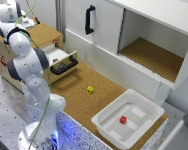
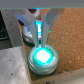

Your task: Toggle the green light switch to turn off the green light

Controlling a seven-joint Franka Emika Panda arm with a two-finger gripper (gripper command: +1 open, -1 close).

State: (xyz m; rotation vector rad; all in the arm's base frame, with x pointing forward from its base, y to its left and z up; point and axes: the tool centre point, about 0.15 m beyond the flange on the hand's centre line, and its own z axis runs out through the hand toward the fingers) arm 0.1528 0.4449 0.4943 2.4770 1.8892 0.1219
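We're at the press step, as we read it. In the wrist view the gripper (image 2: pixel 39 31) hangs just above the green light switch (image 2: pixel 43 56), a round puck w/ a square lit cap, glowing bright, so the light is on. Fingers (image 2: pixel 46 26) stand slightly apart w/ nothing between them; tips sit just short of the cap, maybe touching, can't tell.

To do it well: we come straight down, centre the tips on the square cap, not its rim, push briefly, then lift & check the glow dies. An off-centre push could skid the puck on the cork top (image 2: pixel 67 35).

The wrist view shows switch, glow & finger gap. The exterior view shows none of that: the arm (image 1: pixel 28 65) blocks it. It does give layout: open drawer (image 1: pixel 61 59), yellow block (image 1: pixel 90 89), white bin (image 1: pixel 106 122) w/ a red block (image 1: pixel 123 119), all well away from the hand.
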